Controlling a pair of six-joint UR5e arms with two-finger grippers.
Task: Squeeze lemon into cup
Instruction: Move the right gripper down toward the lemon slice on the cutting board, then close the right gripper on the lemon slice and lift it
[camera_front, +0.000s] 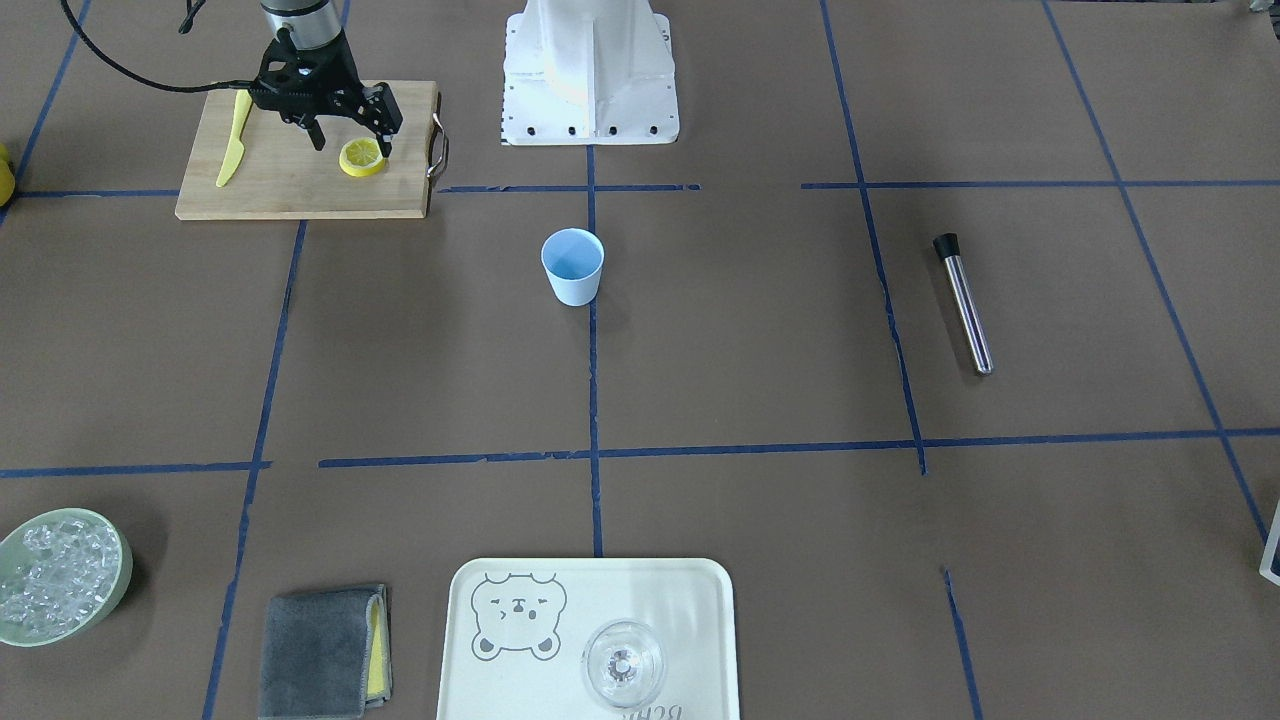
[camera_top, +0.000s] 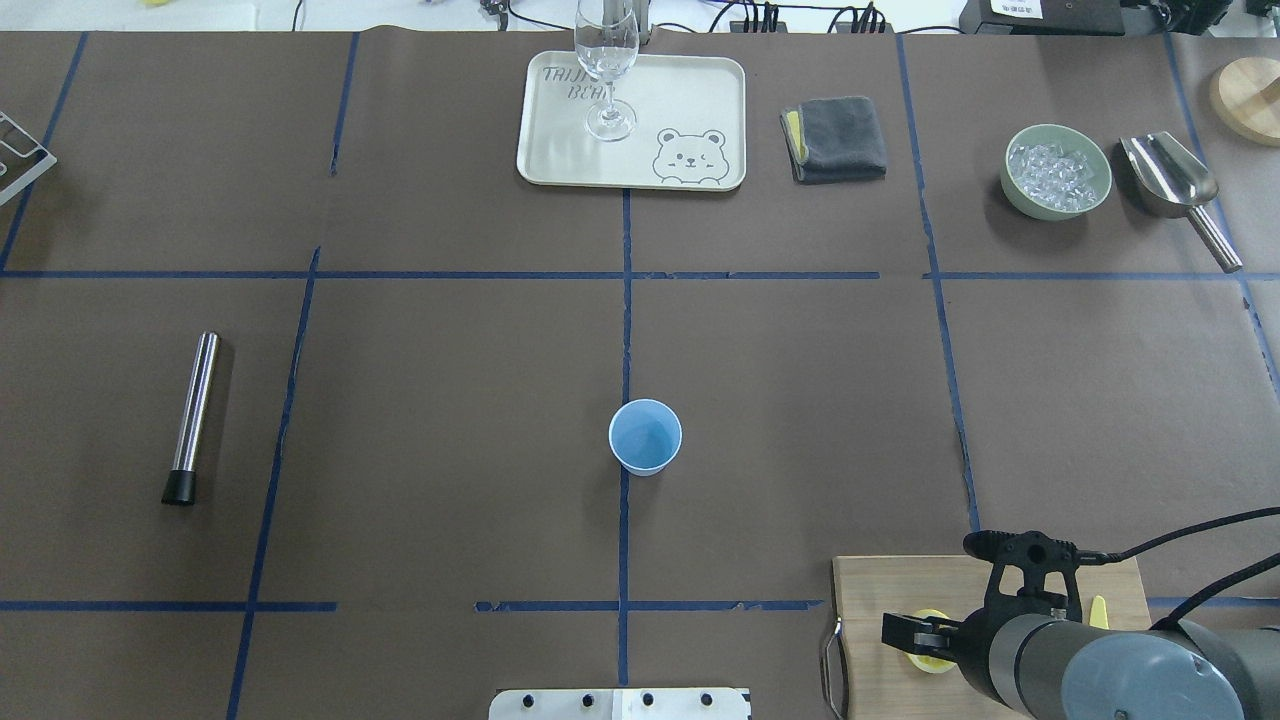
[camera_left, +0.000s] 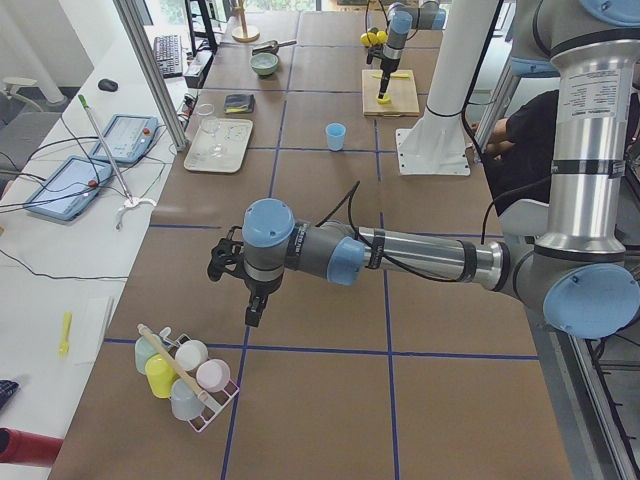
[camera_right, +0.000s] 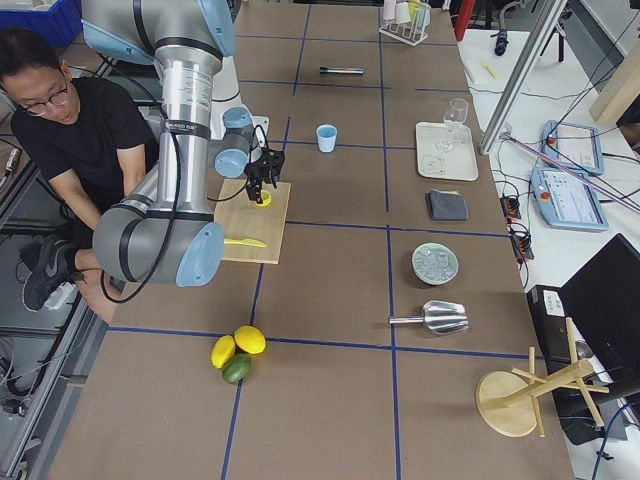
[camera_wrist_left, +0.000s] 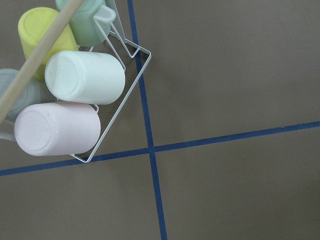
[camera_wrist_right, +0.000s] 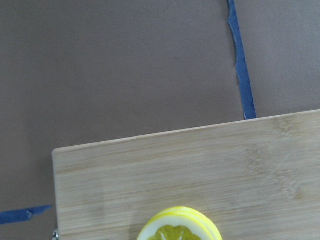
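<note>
The right gripper (camera_front: 352, 147) hangs fingers-down over the pale bamboo cutting board (camera_front: 300, 195), its two black fingers spread apart and holding nothing. Directly beneath it lies the thin round yellow lemon slice (camera_front: 361, 158), flat on the board with its cut face up. Being round, it has no long axis, so the only usable grip is across the rind, edge to edge. In the front-facing view the slice sits between the fingertips but off-centre: one fingertip (camera_front: 385, 150) is over its rim and the other stands clear over bare wood. Whether that tip touches the rind I cannot tell. The right wrist view shows a doubled rind ring, perhaps a second slice underneath, though that too is unclear. Just off the hand's right side, on the same board, rests the yellow plastic knife (camera_front: 233, 140).

Farther out, forward of the hand and to its left, well apart from the board, stands the small pale blue tapered cup (camera_front: 572, 265), upright with its mouth open. I judge the pickup not yet made. The coming move calls for a slight centring, a short drop and a close on the rind, then a carry forward-left over the cup.

Farthest away, the left gripper (camera_left: 254, 308) hovers near pastel cups (camera_wrist_left: 85, 77) in a white wire rack (camera_wrist_left: 141, 49). It is open, and the right arm is plainly the nearer one
</note>
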